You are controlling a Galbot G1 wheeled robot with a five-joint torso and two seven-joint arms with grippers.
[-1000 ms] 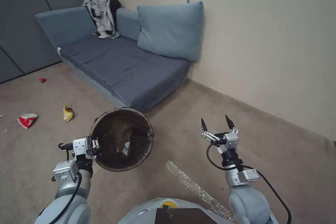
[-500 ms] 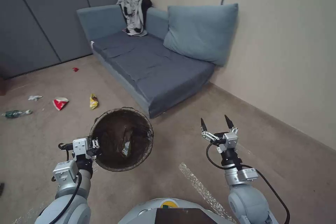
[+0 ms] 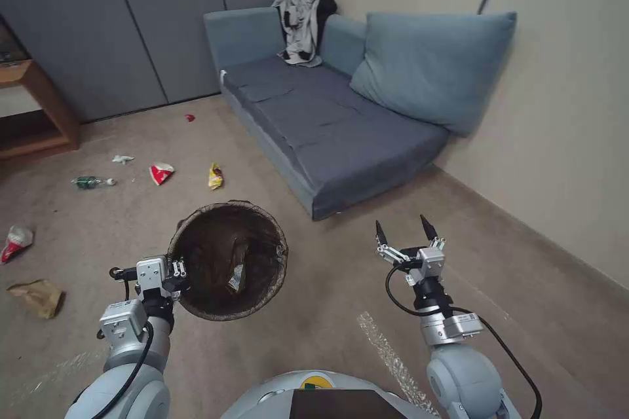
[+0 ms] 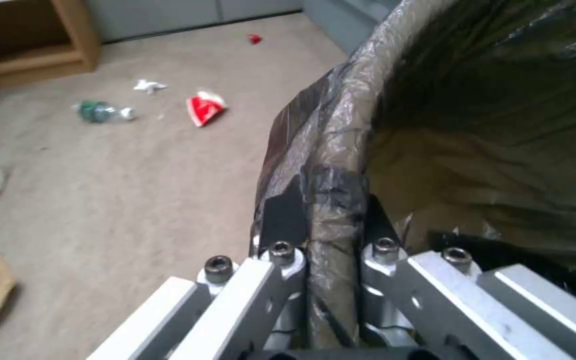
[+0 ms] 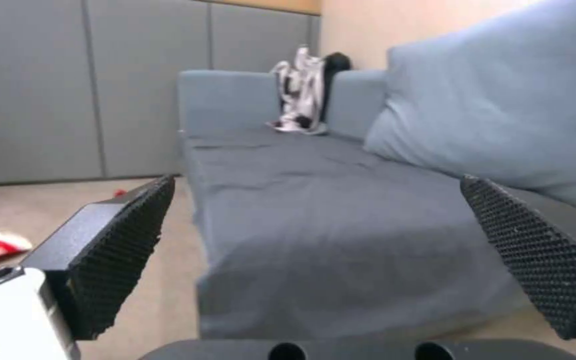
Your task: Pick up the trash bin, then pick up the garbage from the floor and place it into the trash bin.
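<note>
My left gripper point(image 3: 178, 273) is shut on the left rim of the trash bin point(image 3: 229, 262), holding it above the carpet; the dark bag folds over the rim point(image 4: 331, 200) between the fingers. A wrapper lies inside the bin. My right gripper point(image 3: 403, 230) hangs open and empty to the right, its pads point(image 5: 121, 245) facing the sofa. Garbage lies on the floor to the left: a yellow wrapper point(image 3: 215, 176), a red-and-white wrapper point(image 3: 160, 173), a green bottle point(image 3: 88, 181), a white tissue point(image 3: 122, 159), a red scrap point(image 3: 190, 118), another red-and-white wrapper point(image 3: 16, 241) and a brown paper bag point(image 3: 38, 294).
A blue-grey sofa point(image 3: 327, 118) with a large pillow point(image 3: 432, 69) and a heap of clothing point(image 3: 298, 19) stands ahead to the right, along the beige wall. A wooden shelf point(image 3: 36, 111) stands at far left before grey panel doors. Open carpet lies between me and the litter.
The whole head view has shifted right, so the camera has turned left. More litter and the wooden shelf have come into view. Both arms hold the same pose.
</note>
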